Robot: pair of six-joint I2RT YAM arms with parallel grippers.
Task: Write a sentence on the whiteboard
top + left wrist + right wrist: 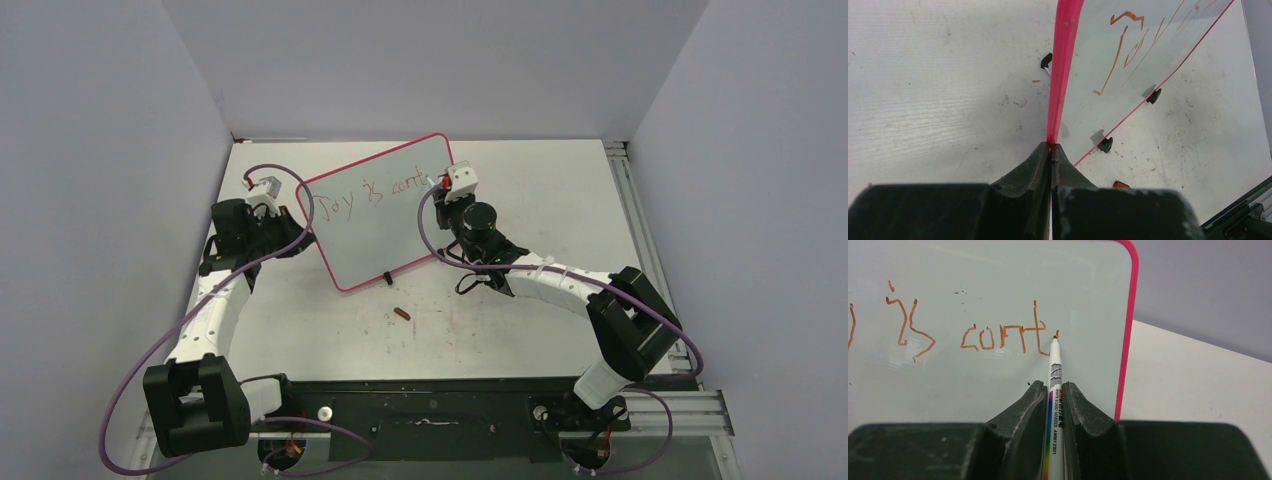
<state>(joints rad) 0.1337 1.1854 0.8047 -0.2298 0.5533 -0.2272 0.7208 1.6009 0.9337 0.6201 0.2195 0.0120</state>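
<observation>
Pink-red-framed whiteboard [380,210]: upright on small black feet [1105,145], toward far edge of scuffed white table [520,330], left of centre. Sentence [1002,337]: orange-brown handwriting, so far "Joy is cont". Left gripper [1050,148]: clamped tight on board's left frame edge. Right gripper [1054,390]: closed on whiteboard marker [1055,365], tip at board just past last letter. Small red piece [402,315]: loose on table, nearer its near edge.

The scuffed white surface [520,300] carries grey smudges and small dark specks. A pink-framed rectangular whiteboard [375,230] stands on it toward the far left, its small black feet [1105,145] touching the top. A small red-brown cap-like piece [402,315] lies flat near the board's near edge, apart from it. A black mounting plate [440,400] runs along the near edge.
</observation>
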